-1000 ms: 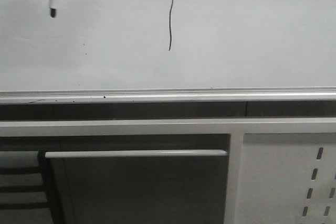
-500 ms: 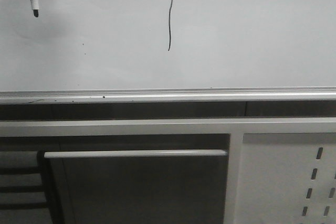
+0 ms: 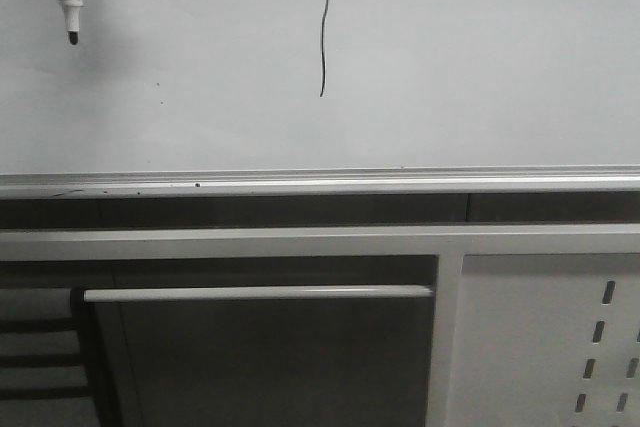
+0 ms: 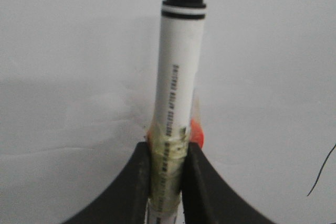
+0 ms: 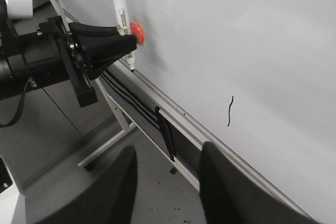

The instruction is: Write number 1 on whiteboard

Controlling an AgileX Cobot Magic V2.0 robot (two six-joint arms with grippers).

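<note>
Pale grey-white whiteboard (image 3: 480,57) with silver edge rail, crossed by thin dark number 1 (image 3: 323,42).
White marker (image 4: 176,103) with black cap end, black ring and dark lettering; yellowish tape and orange spot at black left hand (image 4: 167,182); black right hand (image 5: 165,187).

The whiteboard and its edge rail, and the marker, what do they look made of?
The whiteboard: smooth pale coated panel with a soft sheen, core unknown. Its edge rail: probably aluminium, silvery with a bright highlight line. The marker: white, likely plastic barrel with printed text and a black end cap, clamped in the left end effector.
</note>
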